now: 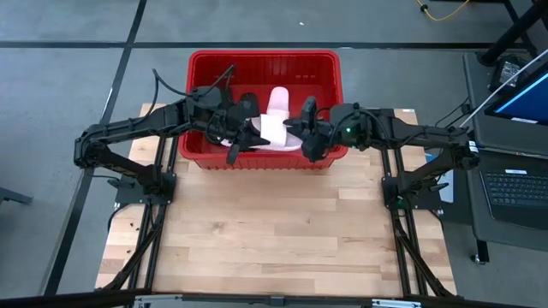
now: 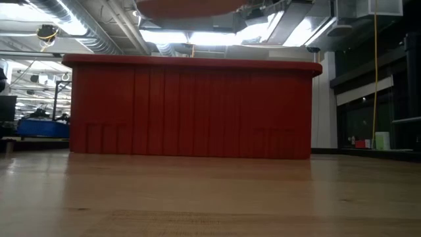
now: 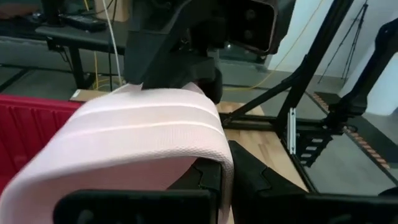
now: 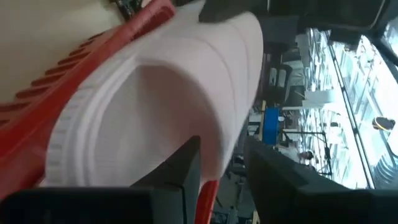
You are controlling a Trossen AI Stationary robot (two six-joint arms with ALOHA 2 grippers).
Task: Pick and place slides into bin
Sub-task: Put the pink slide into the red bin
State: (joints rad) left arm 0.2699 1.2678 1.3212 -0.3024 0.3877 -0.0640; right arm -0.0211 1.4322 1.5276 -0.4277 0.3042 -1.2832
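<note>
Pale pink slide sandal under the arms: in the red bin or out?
Out, by the low view: the pale pink slide sandal is held up above the red plastic bin.

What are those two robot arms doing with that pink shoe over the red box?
Both arms are reaching over the red bin at the far side of the wooden table. The left one holds a pale pink slide sandal just above the bin. The left gripper is shut on its wide strap, and the right gripper is part open at the sandal's other side. Another pink slide already lies inside the bin.
</note>
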